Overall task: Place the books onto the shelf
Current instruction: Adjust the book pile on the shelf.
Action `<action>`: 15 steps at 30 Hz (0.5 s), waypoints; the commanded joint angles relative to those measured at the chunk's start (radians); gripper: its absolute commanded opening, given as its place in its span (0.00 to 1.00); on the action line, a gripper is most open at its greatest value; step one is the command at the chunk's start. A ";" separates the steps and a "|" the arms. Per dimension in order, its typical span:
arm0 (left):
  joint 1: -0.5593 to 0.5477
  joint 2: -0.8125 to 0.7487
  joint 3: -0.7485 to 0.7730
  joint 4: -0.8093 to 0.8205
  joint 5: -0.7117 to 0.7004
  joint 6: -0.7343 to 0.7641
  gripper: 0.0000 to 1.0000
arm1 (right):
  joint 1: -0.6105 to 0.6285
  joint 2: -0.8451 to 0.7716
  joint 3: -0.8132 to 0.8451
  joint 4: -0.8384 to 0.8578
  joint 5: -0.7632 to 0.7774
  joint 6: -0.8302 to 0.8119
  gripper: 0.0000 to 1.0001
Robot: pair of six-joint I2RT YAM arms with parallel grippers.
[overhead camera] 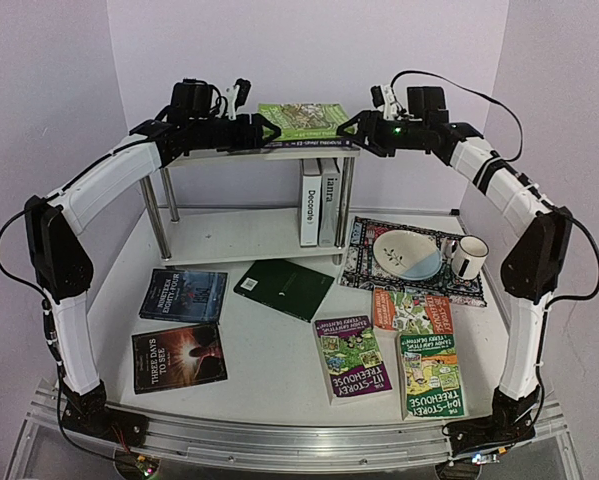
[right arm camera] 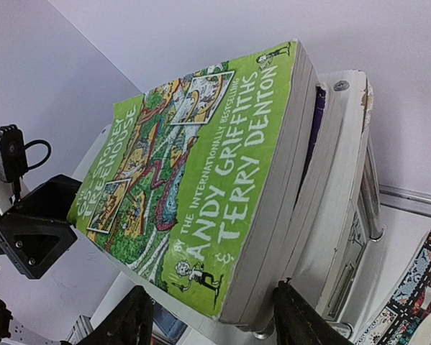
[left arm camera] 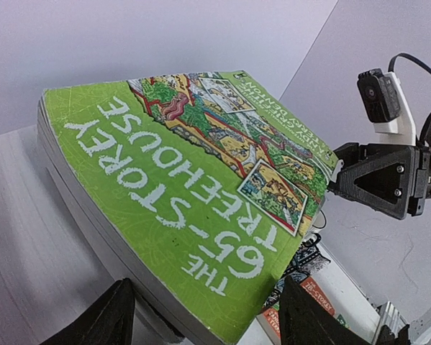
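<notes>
The green book lay flat on a second book atop the shelf, at twelve o'clock on the table. The left gripper sat at its nine o'clock end and the right gripper at three o'clock. Both grippers' fingers stood wide astride the book's corners. Whether they pinched it could not be told.

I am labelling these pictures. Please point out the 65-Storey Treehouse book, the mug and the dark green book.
65-Storey Treehouse book (left arm camera: 173,188): left wrist view, its green cover.
mug (overhead camera: 467,262): top external view, its white side.
dark green book (overhead camera: 284,288): top external view, cover centre.
</notes>
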State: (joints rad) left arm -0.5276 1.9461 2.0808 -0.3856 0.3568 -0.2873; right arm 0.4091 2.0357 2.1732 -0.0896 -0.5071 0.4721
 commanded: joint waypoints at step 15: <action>-0.016 -0.132 -0.067 0.000 0.016 -0.027 0.78 | 0.011 -0.056 0.019 0.008 -0.008 -0.015 0.69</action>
State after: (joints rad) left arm -0.5376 1.8870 2.0240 -0.3956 0.3921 -0.3172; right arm 0.4105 2.0045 2.1455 -0.1047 -0.5073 0.4690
